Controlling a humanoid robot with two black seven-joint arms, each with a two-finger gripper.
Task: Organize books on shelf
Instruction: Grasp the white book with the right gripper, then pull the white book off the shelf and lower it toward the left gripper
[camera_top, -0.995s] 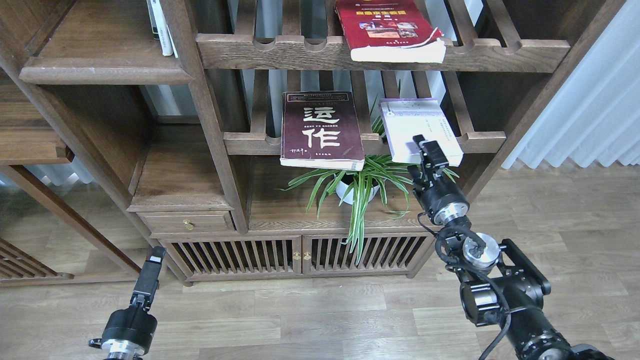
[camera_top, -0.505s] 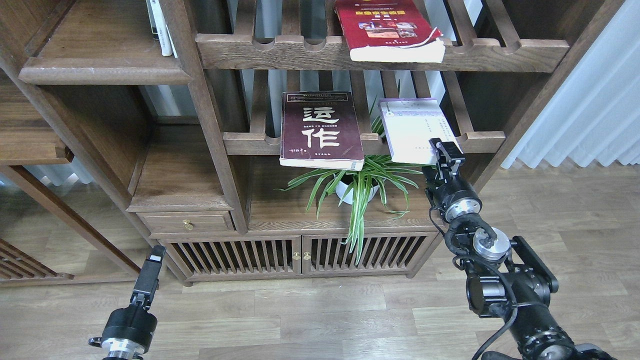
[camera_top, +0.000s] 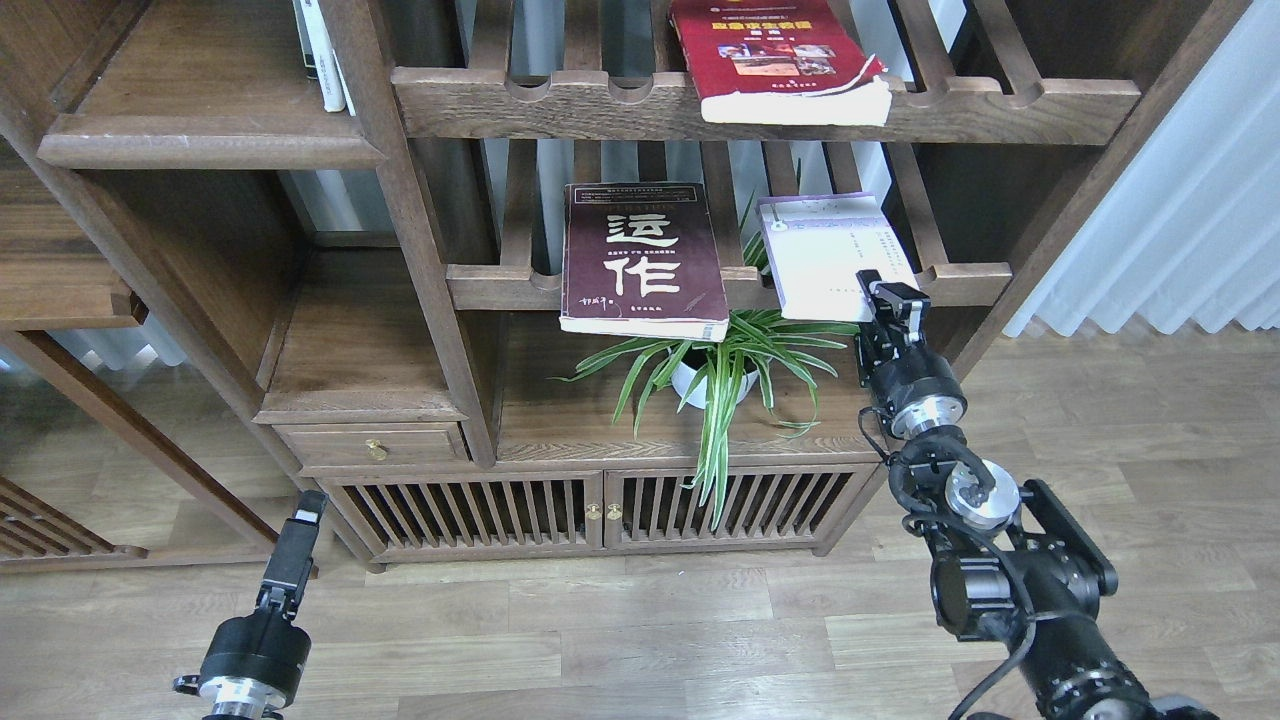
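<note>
Right hand (camera_top: 886, 296) at the white book's (camera_top: 828, 255) near corner, grip unclear (fingers overlap the cover); left hand (camera_top: 296, 535) idle w/ grip unreadable. Best: pinch corner squarely, lift clear of rack.

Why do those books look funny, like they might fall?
Three books lie flat on slatted racks, poking out past the front rails: the maroon book, the white book and the red book above. The red one's bottom corner curls up.

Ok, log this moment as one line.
right gripper: at near right corner of white book, grip unclear | left gripper: low, idle | maroon book, red book: on slatted racks
</note>
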